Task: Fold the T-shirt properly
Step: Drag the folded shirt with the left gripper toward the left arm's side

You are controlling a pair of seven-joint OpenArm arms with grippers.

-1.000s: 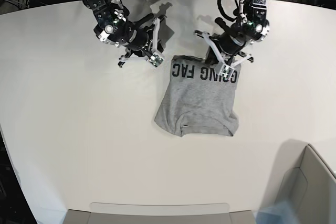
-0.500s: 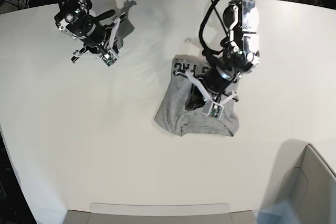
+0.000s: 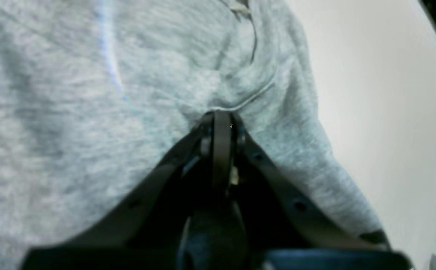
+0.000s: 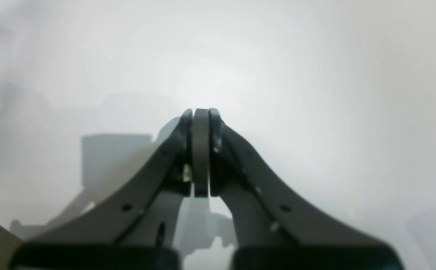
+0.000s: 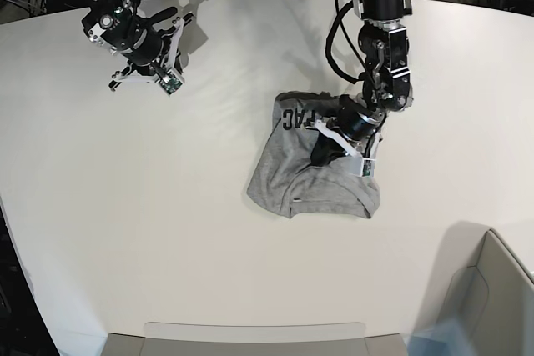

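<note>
Since the earlier frame the left gripper (image 5: 349,152), jaws shut empty over the T-shirt (image 5: 309,181) mid-table, has been carried inward; right gripper (image 4: 201,112) closed empty; bunching risked if dragged.

The T-shirt (image 5: 310,179) lay bunched & partly folded, right of center on the white table, heather-grey, plain side mostly up. Far edge showed black block caps, partly covered. Near edge rounded, w/ a seam line visible. Wrist view: soft creases, a stitched hem, fabric (image 3: 90,112) rumpled, not flat.
</note>
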